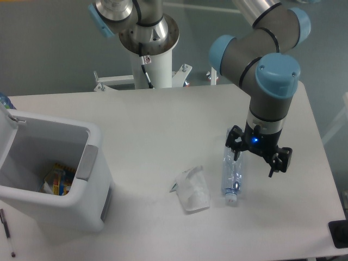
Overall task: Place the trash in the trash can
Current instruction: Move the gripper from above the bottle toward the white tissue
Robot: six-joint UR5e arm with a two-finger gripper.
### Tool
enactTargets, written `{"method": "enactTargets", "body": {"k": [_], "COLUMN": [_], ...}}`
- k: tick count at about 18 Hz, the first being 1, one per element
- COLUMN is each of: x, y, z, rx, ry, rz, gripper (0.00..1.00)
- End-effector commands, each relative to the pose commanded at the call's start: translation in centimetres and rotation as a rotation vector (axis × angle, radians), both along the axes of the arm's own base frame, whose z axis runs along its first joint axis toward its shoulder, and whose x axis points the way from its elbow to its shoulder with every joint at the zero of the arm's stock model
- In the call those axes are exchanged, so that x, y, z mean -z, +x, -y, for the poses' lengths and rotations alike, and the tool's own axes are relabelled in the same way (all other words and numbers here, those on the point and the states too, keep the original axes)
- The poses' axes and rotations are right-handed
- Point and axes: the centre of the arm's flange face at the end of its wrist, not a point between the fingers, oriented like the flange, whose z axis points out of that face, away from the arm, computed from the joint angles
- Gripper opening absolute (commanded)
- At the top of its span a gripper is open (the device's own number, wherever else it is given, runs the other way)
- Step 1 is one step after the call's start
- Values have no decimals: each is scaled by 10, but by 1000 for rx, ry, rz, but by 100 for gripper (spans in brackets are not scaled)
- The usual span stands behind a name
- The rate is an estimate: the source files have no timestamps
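Bottle (pixel 231 175) lies under the open pincer (pixel 255 161).

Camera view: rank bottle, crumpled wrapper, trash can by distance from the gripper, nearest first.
From the gripper:
1. Clear bottle: lying on the table right beside the gripper, on the image-left of it.
2. Crumpled white wrapper: further image-left, past the bottle.
3. Trash can: at the table's image-left edge, lid open.
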Motion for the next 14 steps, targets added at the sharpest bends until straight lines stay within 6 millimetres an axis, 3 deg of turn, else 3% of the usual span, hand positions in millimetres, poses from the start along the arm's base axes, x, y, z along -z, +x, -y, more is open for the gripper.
{"method": "enactTargets", "body": {"k": [8,14], "x": [4,18], "y": [2,15], "z": [0,-7], "rx": [-3,-40], "ry": [-3,4], "rz": [7,33], "gripper": [100,100]}}
